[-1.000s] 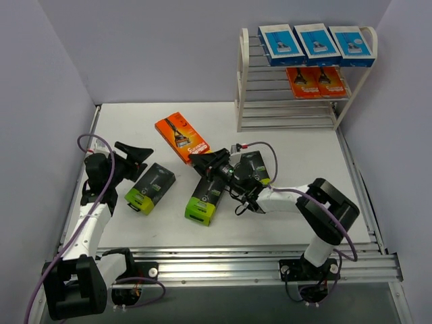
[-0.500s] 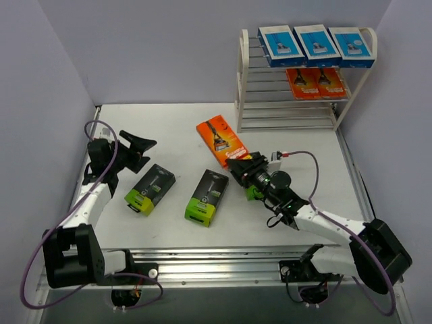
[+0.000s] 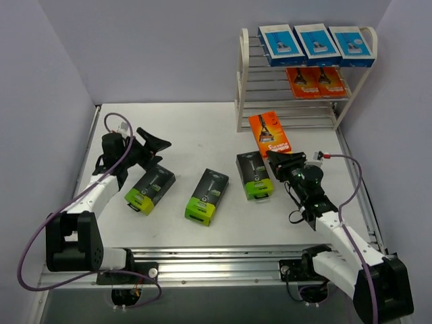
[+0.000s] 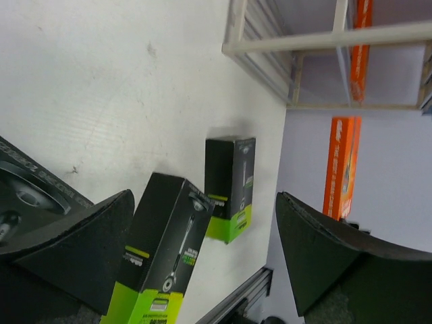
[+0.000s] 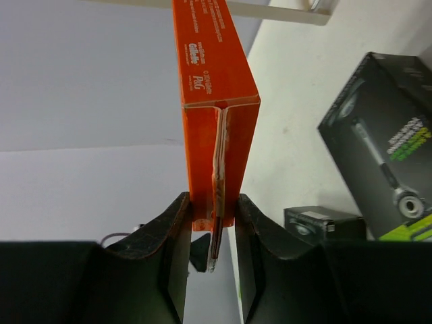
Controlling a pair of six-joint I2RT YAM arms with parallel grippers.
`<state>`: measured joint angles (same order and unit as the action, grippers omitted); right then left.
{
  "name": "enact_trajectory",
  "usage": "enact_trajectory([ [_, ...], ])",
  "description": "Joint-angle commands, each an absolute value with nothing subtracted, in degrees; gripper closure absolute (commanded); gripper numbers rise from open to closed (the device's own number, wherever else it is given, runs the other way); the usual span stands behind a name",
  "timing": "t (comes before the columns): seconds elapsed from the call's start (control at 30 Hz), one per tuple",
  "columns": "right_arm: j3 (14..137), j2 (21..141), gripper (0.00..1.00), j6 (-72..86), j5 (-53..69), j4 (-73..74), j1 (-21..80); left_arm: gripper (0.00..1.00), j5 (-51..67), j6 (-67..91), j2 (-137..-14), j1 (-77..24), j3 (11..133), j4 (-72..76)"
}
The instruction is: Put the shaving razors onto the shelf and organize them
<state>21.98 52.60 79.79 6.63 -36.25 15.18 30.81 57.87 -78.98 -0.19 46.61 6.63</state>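
Note:
My right gripper (image 3: 277,156) is shut on the lower end of an orange razor pack (image 3: 269,134), held above the table just in front of the shelf (image 3: 241,81). In the right wrist view the orange pack (image 5: 216,101) stands on edge, pinched between both fingers of the right gripper (image 5: 212,201). Three blue packs (image 3: 318,42) lie on the shelf's top tier, and two orange packs (image 3: 316,81) one tier down. Three black-and-green packs (image 3: 150,188) (image 3: 207,196) (image 3: 254,175) lie on the table. My left gripper (image 3: 160,150) hangs open and empty above the leftmost one.
The left wrist view shows my left gripper (image 4: 202,197) open, three black packs (image 4: 169,236) (image 4: 229,185), the held orange pack (image 4: 341,165) and the shelf's frame (image 4: 290,47). Grey walls close in the table on three sides. A metal rail (image 3: 256,260) runs along the near edge.
My right arm has carried the orange pack from the table's middle rightward to just in front of the shelf. My left gripper has opened wider and swung toward the back.

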Motion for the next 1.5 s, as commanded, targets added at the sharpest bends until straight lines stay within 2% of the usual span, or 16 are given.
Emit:
enact_trajectory([
  [0.0, 24.3, 54.9, 1.0, 76.8, 9.6, -38.1, 12.4, 0.06, 28.1, 49.9, -76.0, -4.6, 53.9, 1.0],
  [0.13, 28.4, 58.0, 1.0, 74.7, 10.5, -37.4, 8.7, 0.06, 24.8, 39.3, -75.8, -7.6, 58.9, -8.9],
  [0.33, 33.6, 63.7, 1.0, 72.1, 12.1, -38.1, 5.2, 0.06, 23.2, 37.6, -70.7, -9.0, 57.0, -9.0],
  [0.93, 58.3, 88.6, 1.0, 69.0, 17.2, -42.4, 0.6, 0.03, 25.7, 39.3, -72.3, -7.6, 56.3, -7.6],
  [1.47, 71.1, 104.7, 1.0, 72.3, 14.0, -50.3, 0.6, 0.04, 28.5, 42.0, -75.6, -5.7, 55.3, -5.3],
])
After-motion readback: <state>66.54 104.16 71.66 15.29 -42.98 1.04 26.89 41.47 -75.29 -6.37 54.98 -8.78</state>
